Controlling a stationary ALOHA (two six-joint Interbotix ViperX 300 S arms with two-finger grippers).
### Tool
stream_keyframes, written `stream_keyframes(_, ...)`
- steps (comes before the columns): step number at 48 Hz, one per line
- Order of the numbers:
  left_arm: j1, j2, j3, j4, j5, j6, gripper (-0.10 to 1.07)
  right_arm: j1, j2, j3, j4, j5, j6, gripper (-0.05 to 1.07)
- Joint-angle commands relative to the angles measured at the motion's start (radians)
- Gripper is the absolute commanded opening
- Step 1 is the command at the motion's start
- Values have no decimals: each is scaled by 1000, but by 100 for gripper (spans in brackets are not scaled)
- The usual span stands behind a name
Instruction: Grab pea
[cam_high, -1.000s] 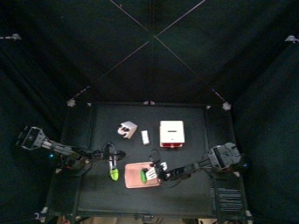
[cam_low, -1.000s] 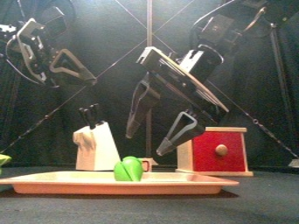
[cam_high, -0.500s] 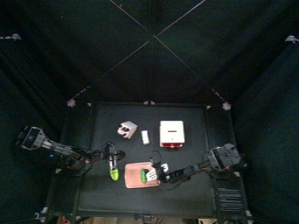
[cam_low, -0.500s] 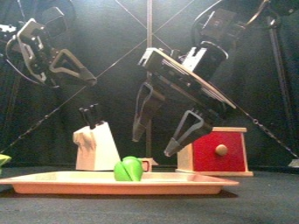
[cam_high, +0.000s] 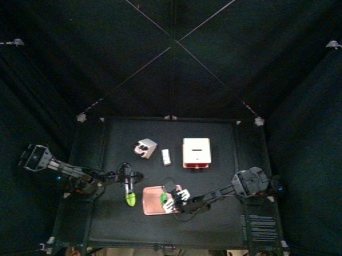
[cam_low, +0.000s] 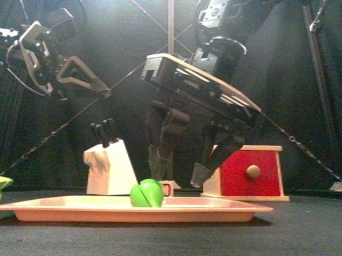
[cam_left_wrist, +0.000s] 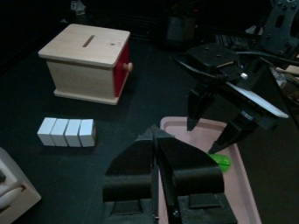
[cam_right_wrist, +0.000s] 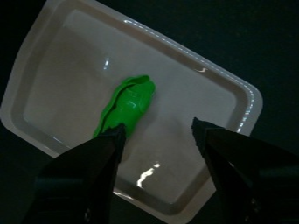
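Observation:
The pea is a small green piece lying in the shallow tray. My right gripper hangs open just above it, one jaw over the pea, the other off to one side. In the front view the pea sits on the pink tray with the open right gripper right behind and above it. From above, the pea lies under the right gripper. My left gripper is shut and empty, hovering beside the tray; it also shows in the top view.
A white-and-red box stands behind the tray, also in the front view. A white knife block and a small white block are at the back left. A lime-yellow piece lies left of the tray.
My right gripper has come down and forward over the tray, its open jaws now closer to the pea. The left arm has barely moved.

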Motion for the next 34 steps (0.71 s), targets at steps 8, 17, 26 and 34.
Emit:
stream_keyframes(8, 0, -2, -11, 3, -5, 0, 38, -6, -25, -32, 0, -5, -2, 93)
stream_keyframes(17, 0, -2, -11, 3, -5, 0, 38, -5, -31, -41, -15, -5, -2, 93)
stream_keyframes(26, 0, -2, -11, 3, -5, 2, 38, 2, -31, -67, -46, -5, -2, 93)
stream_keyframes(34, 0, -2, -8, 3, -5, 0, 38, 0, -23, -74, -41, -5, -2, 93)
